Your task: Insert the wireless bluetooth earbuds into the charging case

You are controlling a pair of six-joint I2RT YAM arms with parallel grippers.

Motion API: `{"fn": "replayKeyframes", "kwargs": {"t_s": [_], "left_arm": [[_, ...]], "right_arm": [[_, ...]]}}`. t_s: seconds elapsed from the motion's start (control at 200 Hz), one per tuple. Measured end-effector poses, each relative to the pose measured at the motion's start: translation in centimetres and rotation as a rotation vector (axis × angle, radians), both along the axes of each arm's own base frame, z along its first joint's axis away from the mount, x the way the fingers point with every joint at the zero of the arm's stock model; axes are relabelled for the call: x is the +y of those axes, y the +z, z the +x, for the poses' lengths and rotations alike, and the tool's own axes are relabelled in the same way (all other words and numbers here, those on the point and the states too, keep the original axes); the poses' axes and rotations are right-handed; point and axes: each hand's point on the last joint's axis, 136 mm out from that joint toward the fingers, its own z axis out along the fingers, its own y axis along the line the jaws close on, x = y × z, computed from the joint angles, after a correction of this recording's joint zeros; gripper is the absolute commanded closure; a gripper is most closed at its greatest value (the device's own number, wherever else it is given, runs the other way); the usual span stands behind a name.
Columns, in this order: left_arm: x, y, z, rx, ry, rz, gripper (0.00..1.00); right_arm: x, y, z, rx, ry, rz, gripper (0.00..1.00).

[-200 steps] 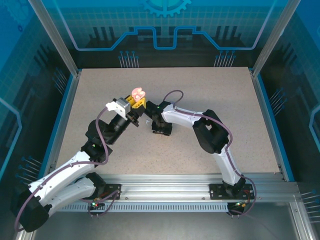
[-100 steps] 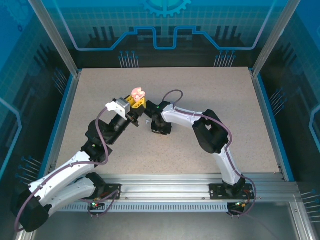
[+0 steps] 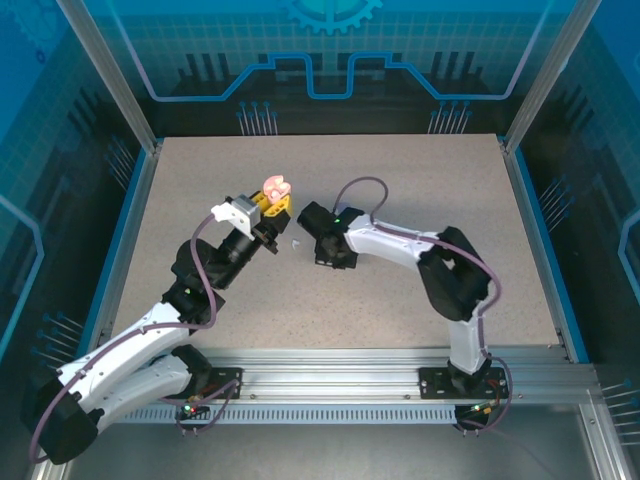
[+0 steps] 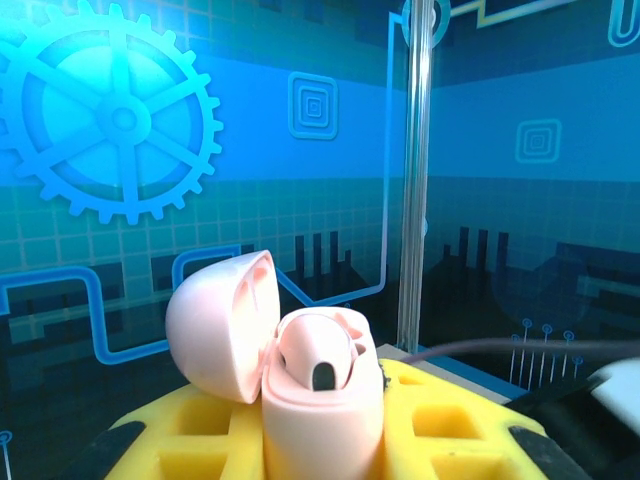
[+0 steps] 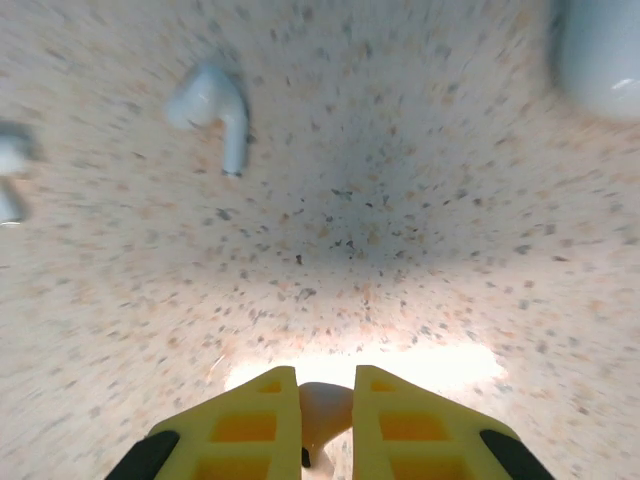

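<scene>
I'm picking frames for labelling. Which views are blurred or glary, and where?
Right wrist: the table smears toward the edges, the white earbud is soft, and a glare patch lies just ahead of the right pincer, shut on a pink earbud. Left wrist: the pink case in the left pincer looks fairly sharp, backdrop too. Top external: even light, no blur.

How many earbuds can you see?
3. One white earbud lies on the table, a second white earbud left of it, a pink earbud in the right gripper. More may be hidden.
</scene>
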Motion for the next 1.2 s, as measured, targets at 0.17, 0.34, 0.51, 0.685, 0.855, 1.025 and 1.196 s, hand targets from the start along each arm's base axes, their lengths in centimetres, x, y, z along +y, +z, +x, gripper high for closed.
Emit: {"fn": "replayKeyframes", "kwargs": {"t_s": [0.17, 0.34, 0.51, 0.685, 0.855, 1.025, 1.196], "left_arm": [[-0.3, 0.0, -0.2, 0.000, -0.023, 0.001, 1.00], [-0.8, -0.1, -0.5, -0.004, -0.058, 0.011, 1.00], [-1.7, -0.4, -0.6, 0.002, -0.099, 0.029, 1.00], [-2.6, -0.3, -0.8, -0.001, -0.145, 0.044, 1.00], [-3.4, -0.9, -0.6, 0.017, -0.176, 0.065, 1.00], [-3.8, -1.2, -0.5, 0.028, -0.191, 0.077, 1.00], [-4.0, -1.5, -0.4, 0.038, -0.198, 0.084, 1.00]], "right_arm": [[-0.7, 8.5, 0.5, -0.201, 0.037, 0.112, 0.86], [-2.1, 18.0, 0.2, -0.429, 0.091, 0.221, 0.85], [-3.3, 25.8, -0.6, -0.606, 0.156, 0.292, 0.85], [-3.7, 32.1, -1.3, -0.749, 0.212, 0.356, 0.85], [-2.5, 34.9, -2.1, -0.810, 0.276, 0.405, 0.85], [-0.1, 35.5, -3.8, -0.817, 0.375, 0.436, 0.85], [1.8, 35.9, -4.6, -0.828, 0.444, 0.446, 0.86]]}}
